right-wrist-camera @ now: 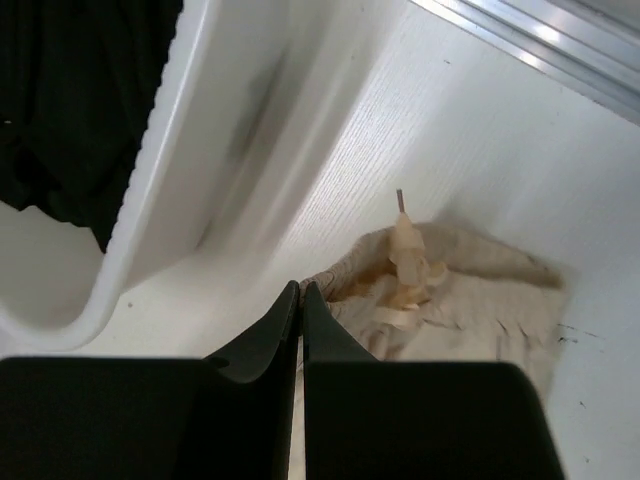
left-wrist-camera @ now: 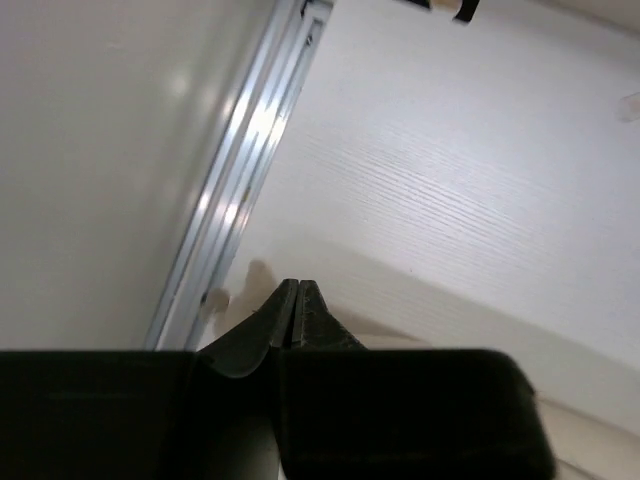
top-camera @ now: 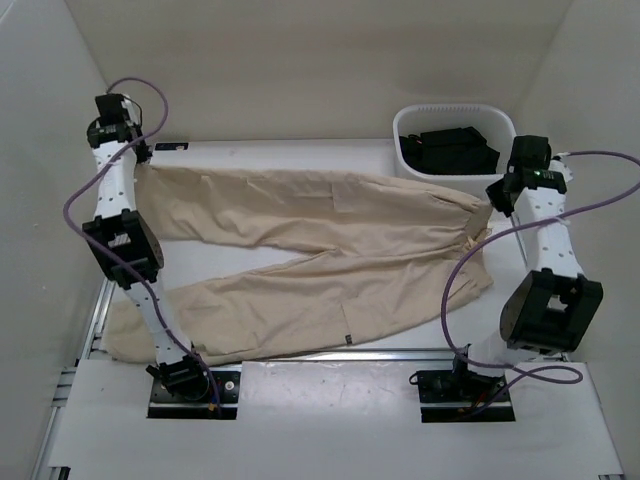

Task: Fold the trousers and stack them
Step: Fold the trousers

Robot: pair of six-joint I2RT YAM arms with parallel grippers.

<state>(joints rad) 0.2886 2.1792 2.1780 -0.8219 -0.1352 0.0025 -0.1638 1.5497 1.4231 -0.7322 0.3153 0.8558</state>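
Note:
The beige trousers (top-camera: 330, 255) are stretched across the table, far edge lifted, gathered waistband at the right and both legs running left. A small dark tag (top-camera: 348, 338) shows on the near leg. My left gripper (top-camera: 140, 158) is raised at the far leg's cuff, at the back left corner. In the left wrist view its jaws (left-wrist-camera: 297, 284) are pressed together, with beige cloth (left-wrist-camera: 600, 445) beneath. My right gripper (top-camera: 497, 200) is at the waistband; its jaws (right-wrist-camera: 301, 286) are shut right at the cloth's bunched edge (right-wrist-camera: 470, 290), beside the drawstring (right-wrist-camera: 405, 250).
A white basket (top-camera: 455, 108) holding black garments (top-camera: 455, 150) stands at the back right, its wall (right-wrist-camera: 160, 180) close to my right gripper. An aluminium rail (left-wrist-camera: 240, 170) runs along the table's left edge by the side wall. Purple cables loop off both arms.

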